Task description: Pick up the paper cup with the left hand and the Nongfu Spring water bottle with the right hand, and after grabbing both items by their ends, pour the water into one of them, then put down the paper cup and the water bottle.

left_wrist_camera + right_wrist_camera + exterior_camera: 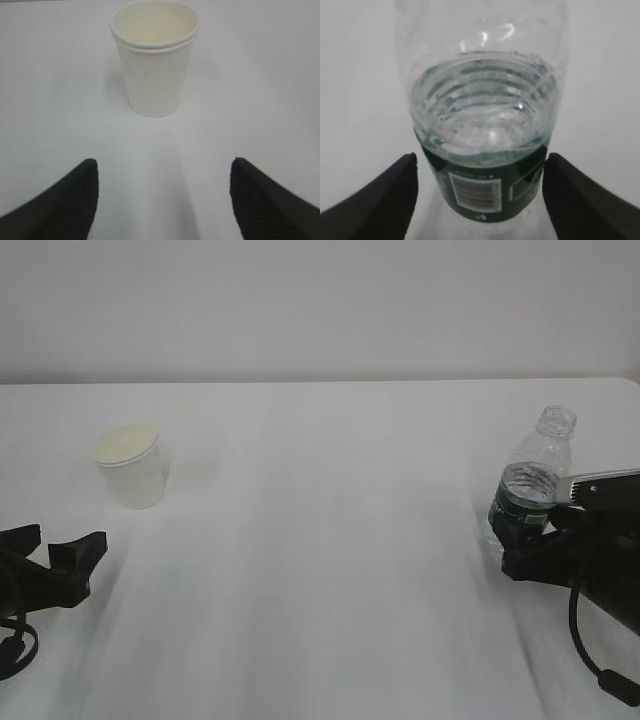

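Both grippers wide, empty: right hand (480, 200) straddles bottle (482, 135), shut low on label; left hand (162, 200) short of cup (154, 60), advance w/ care.

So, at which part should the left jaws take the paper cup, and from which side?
Probably the middle of the wall of the paper cup, approached level from the side facing the left gripper. The cup stands upright on the table, mouth up, and tapers toward its base, so a hold below the rolled rim should not slip. The open jaws already line up with it.
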### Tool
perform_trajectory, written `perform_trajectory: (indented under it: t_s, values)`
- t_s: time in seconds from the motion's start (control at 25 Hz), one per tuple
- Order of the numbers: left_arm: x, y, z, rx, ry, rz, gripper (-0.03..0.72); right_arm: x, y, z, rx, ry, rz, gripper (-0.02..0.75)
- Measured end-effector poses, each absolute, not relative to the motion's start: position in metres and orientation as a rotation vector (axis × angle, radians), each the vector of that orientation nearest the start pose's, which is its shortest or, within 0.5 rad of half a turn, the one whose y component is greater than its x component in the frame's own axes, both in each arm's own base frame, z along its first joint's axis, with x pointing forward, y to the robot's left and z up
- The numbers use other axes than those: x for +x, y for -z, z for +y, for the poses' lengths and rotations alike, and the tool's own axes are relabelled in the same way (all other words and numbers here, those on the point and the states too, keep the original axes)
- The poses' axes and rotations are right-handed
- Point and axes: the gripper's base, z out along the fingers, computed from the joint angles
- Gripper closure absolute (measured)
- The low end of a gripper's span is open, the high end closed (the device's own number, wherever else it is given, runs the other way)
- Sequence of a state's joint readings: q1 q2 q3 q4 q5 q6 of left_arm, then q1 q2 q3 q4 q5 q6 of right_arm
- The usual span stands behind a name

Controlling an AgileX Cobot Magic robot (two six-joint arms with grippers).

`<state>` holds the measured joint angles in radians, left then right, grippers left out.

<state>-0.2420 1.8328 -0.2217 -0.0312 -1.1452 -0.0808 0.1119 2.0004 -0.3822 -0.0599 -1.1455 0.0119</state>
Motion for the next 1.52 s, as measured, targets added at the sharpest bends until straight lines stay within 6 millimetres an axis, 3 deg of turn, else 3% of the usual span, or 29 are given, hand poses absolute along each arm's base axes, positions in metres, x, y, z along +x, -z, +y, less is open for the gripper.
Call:
perform_trajectory:
  t_s: [0.36,1.16,1.52]
  values:
    - [0.223,-0.103,-0.052,0.126,0.194,1.95,0.1,0.276,-0.069,0.036,-0.158,-0.119,1.964,0.148]
    - [0.223,-0.103,-0.052,0.126,0.194,1.95,0.101,0.293,-0.066,0.038,-0.161,-0.121,1.934,0.148]
    - [0.223,-0.103,-0.052,0.126,0.194,1.95,0.101,0.294,-0.067,0.039,-0.167,-0.125,1.928,0.219]
